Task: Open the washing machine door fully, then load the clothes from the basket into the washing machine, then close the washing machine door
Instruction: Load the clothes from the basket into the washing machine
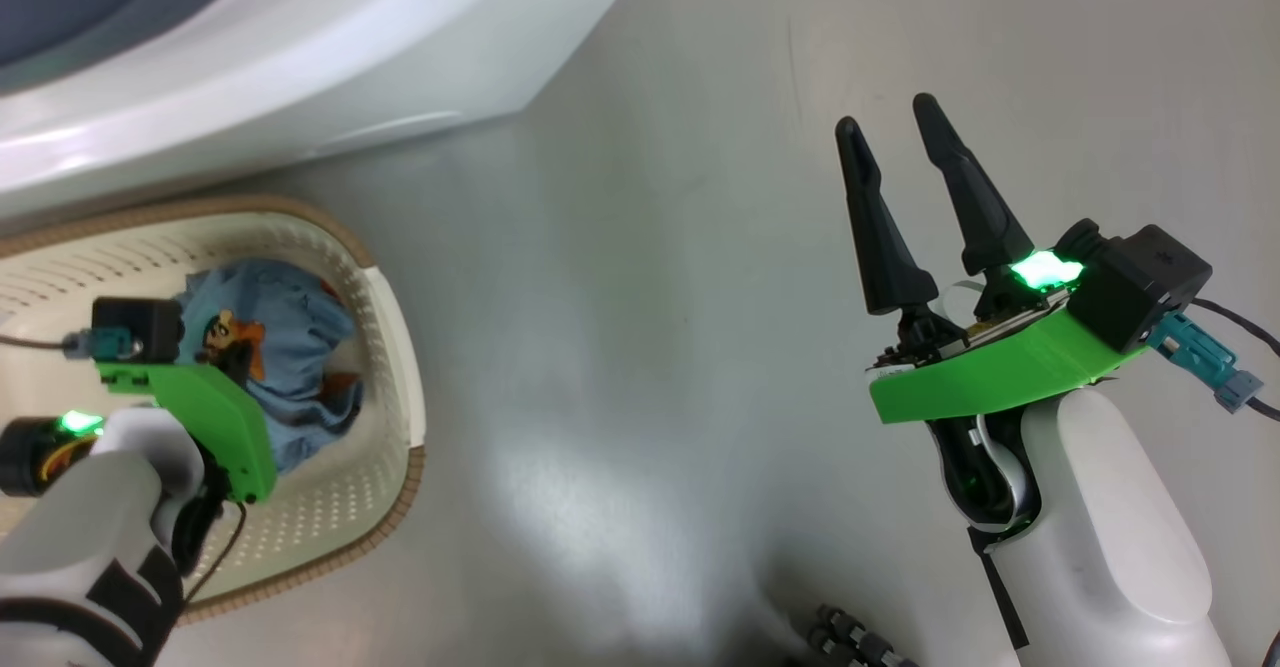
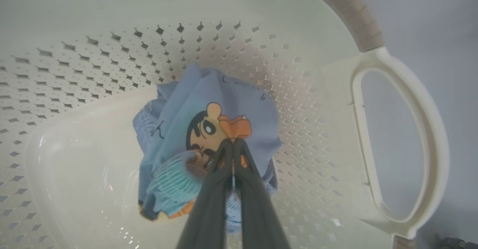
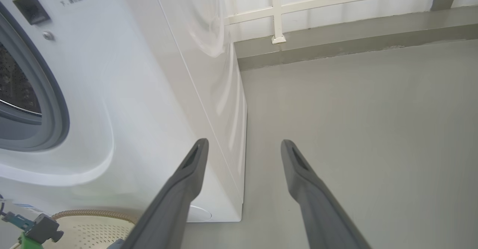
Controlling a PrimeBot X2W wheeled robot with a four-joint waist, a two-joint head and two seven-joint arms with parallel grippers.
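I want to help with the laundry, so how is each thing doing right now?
left gripper: shut, pinching the clothes.
right gripper: open, holding nothing, above the floor.
clothes: bunched up inside the basket, caught between the left fingers.
basket: upright on the floor beside the washing machine, with the clothes in it.
washing machine: front opening uncovered.

The right forearm (image 1: 1100, 507) is a smooth, pale shell at lower right; the left forearm (image 1: 80, 517), lower left, matches it, with black bands. Each wrist wears a bright green bracket (image 1: 1000, 362), a black box camera (image 1: 1145, 282), a teal connector (image 1: 1200, 347) on a thin dark cable (image 1: 1240, 322), and a glowing green light (image 1: 1045, 269). The right gripper (image 1: 887, 112) has two long, black, tapering fingers (image 1: 880, 237).
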